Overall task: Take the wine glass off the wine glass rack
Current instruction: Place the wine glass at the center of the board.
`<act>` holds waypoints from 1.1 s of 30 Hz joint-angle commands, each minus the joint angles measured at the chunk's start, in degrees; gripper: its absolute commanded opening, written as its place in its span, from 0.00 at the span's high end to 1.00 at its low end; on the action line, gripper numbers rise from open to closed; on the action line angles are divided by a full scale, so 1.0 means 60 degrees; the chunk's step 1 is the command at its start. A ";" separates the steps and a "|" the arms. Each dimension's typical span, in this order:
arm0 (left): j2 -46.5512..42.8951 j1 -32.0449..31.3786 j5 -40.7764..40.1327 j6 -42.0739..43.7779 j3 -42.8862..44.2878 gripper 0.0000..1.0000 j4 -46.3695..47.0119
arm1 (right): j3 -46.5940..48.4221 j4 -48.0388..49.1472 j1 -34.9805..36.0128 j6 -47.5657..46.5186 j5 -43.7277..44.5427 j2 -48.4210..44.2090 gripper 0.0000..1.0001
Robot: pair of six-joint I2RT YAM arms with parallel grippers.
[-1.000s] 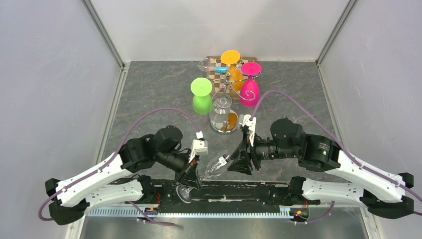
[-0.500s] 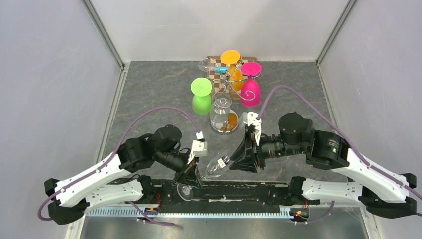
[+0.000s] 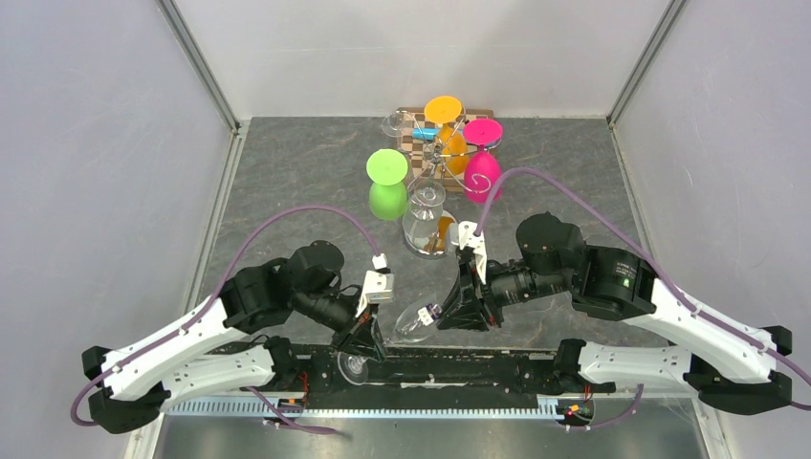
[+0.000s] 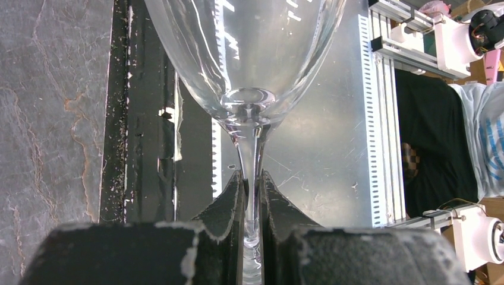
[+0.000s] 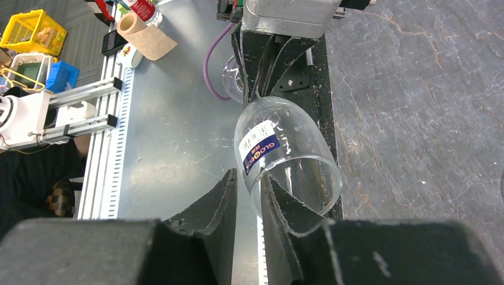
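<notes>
At the near edge of the dark grey stone-patterned table (image 3: 287, 191), over the black mounting rail (image 3: 497, 361), the clear stemmed wine glass (image 3: 413, 322) lay tilted on its side between the two arms, free of the rack, its foot pointing near-left and its bowl far-right; the left gripper (image 4: 252, 178) was clenched on the thin stem just below the bowl; the right gripper (image 5: 248, 175) was closing on the wall of the bowl at its mouth, one finger inside and one outside, just beside a white and blue sticker (image 5: 258, 145); well beyond them, at the far middle of the table, the shiny chrome wine glass rack (image 3: 432, 164) stood upright; a green glass (image 3: 387, 196), a pink glass (image 3: 481, 177) and an orange glass (image 3: 445, 110) hung from it upside down, feet uppermost.
</notes>
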 commanded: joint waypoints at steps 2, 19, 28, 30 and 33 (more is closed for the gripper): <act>0.0019 -0.0062 0.0218 0.0733 0.0208 0.98 0.0714 | 0.0393 0.0115 -0.0024 -0.0214 -0.0346 -0.0019 0.82; -0.0027 -0.0048 -0.0606 0.0605 -0.0028 0.62 0.1132 | 0.0154 0.0218 -0.0035 -0.0387 -0.0481 -0.0075 1.00; -0.0296 -0.0061 -0.1630 0.0599 -0.0057 0.46 0.1214 | -0.0006 -0.0313 -0.0035 -0.0423 0.0260 -0.0077 1.00; -0.0366 -0.0062 -0.1992 0.0566 -0.0071 0.45 0.1216 | -0.0043 -0.0537 -0.0026 -0.0415 0.0661 -0.0084 1.00; -0.0458 -0.0053 -0.2887 0.0451 -0.0086 0.45 0.1260 | -0.0084 -0.0932 -0.0035 -0.0428 0.1546 -0.0036 1.00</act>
